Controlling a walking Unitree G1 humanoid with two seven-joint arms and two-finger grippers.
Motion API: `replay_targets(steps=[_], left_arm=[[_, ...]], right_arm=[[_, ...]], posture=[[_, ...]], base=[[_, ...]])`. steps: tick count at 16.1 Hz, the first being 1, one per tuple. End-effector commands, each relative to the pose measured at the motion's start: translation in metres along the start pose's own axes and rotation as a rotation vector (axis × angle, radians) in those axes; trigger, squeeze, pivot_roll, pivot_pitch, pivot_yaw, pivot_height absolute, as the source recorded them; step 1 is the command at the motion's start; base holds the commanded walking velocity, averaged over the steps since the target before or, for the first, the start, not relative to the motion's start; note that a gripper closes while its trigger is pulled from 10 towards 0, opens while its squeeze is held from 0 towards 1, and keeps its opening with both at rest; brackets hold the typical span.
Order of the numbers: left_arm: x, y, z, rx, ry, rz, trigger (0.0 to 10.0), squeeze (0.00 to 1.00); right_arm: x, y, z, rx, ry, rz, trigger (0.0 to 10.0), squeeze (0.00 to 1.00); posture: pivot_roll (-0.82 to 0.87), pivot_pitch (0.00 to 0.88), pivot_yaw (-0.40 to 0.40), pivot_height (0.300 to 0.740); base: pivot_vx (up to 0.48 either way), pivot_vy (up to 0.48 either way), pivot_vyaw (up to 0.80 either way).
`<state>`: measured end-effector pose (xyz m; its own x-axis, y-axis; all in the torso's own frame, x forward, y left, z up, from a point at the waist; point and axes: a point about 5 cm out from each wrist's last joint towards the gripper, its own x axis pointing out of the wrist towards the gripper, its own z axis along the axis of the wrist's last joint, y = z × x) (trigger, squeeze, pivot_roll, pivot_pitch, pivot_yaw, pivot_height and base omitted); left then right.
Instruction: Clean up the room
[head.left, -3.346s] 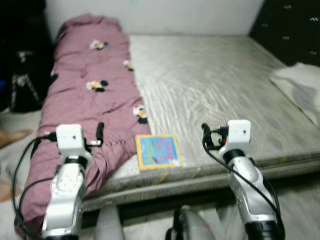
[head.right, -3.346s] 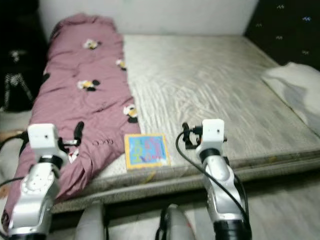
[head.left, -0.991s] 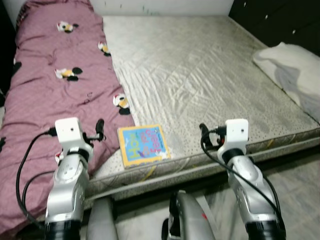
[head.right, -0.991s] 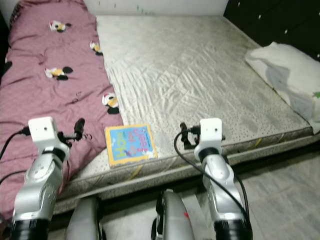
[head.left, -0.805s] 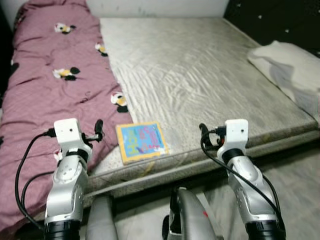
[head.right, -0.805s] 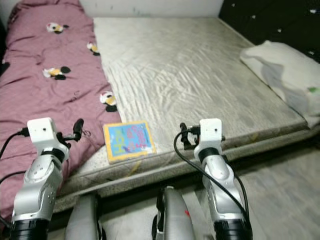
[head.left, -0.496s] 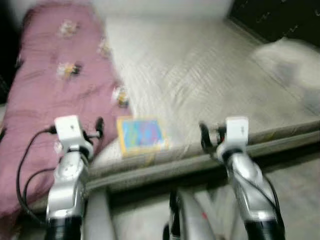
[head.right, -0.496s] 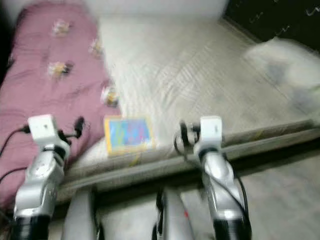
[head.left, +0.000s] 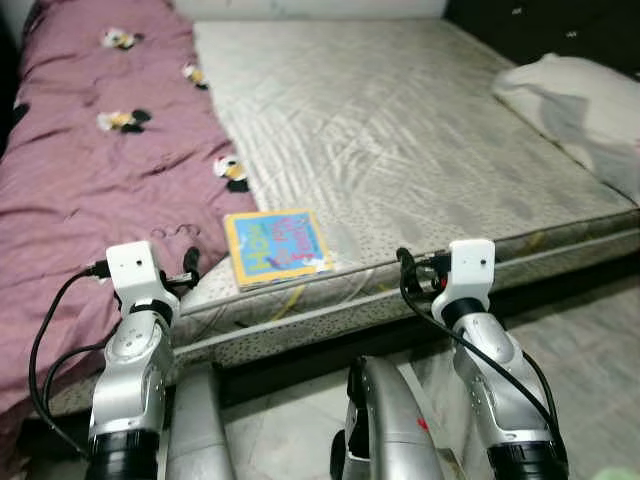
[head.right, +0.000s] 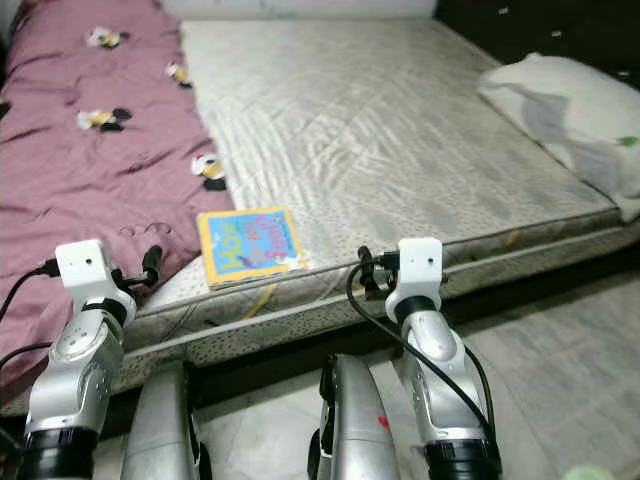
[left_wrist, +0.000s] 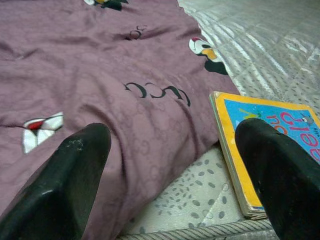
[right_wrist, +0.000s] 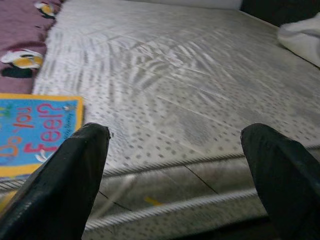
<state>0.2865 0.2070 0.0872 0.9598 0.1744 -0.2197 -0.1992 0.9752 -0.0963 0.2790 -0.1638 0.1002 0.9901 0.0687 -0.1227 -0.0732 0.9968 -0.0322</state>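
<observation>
The mattress (head.left: 400, 130) was quilted cloth with a sheen; the purple blanket (head.left: 90, 190) matt fabric; the book (head.left: 275, 245) glossy card.

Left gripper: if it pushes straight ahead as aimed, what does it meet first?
Probably the purple blanket. The left gripper, fingers open, points at the blanket's edge over the mattress near corner, with the picture book just off toward one finger. Depth is unclear, so it could hit the mattress edge instead.

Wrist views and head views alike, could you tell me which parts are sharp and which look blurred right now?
Left eye view: sharp; the book lettering is legible. Left wrist view: blanket crisp, near fingers soft. Right wrist view: mattress slightly soft.
</observation>
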Motion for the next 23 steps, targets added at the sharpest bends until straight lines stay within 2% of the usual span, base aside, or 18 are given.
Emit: replay_targets(steps=[1, 3, 7, 9, 13, 19, 23], left_arm=[[0.005, -0.002, 0.003, -0.010, 0.004, -0.002, 10.0, 0.00], [0.015, -0.006, 0.001, -0.016, 0.043, -0.013, 10.0, 0.00], [0.033, -0.037, -0.006, -0.066, 0.102, -0.094, 10.0, 0.00], [0.036, -0.042, -0.010, -0.073, 0.131, -0.095, 10.0, 0.00], [0.036, -0.042, -0.017, -0.078, 0.134, -0.076, 10.0, 0.00], [0.042, -0.038, -0.018, -0.119, 0.137, -0.051, 10.0, 0.00], [0.047, -0.035, -0.014, -0.160, 0.125, -0.022, 10.0, 0.00]], right_arm=[[-0.001, -0.004, 0.004, -0.011, -0.008, -0.009, 10.0, 0.00], [-0.004, -0.006, 0.005, -0.015, -0.007, -0.014, 10.0, 0.00], [-0.020, -0.015, 0.008, -0.037, -0.003, -0.029, 10.0, 0.00], [-0.026, -0.020, 0.007, -0.043, 0.014, -0.042, 10.0, 0.00], [-0.032, -0.022, 0.007, -0.046, 0.026, -0.048, 10.0, 0.00], [-0.035, -0.024, 0.008, -0.059, 0.038, -0.046, 10.0, 0.00], [-0.035, -0.023, 0.008, -0.055, 0.043, -0.047, 10.0, 0.00]], posture=[[-0.04, 0.060, -0.086, 0.526], [-0.06, 0.074, -0.091, 0.526], [-0.13, 0.110, -0.098, 0.526], [-0.15, 0.117, -0.096, 0.526], [-0.15, 0.128, -0.096, 0.486], [-0.16, 0.129, -0.098, 0.486], [-0.16, 0.129, -0.097, 0.452]], base=[[0.000, 0.000, 0.00], [0.000, 0.000, 0.00], [0.000, 0.000, 0.00], [0.000, 0.000, 0.00], [0.000, 0.000, 0.00], [0.000, 0.000, 0.00], [0.000, 0.000, 0.00]])
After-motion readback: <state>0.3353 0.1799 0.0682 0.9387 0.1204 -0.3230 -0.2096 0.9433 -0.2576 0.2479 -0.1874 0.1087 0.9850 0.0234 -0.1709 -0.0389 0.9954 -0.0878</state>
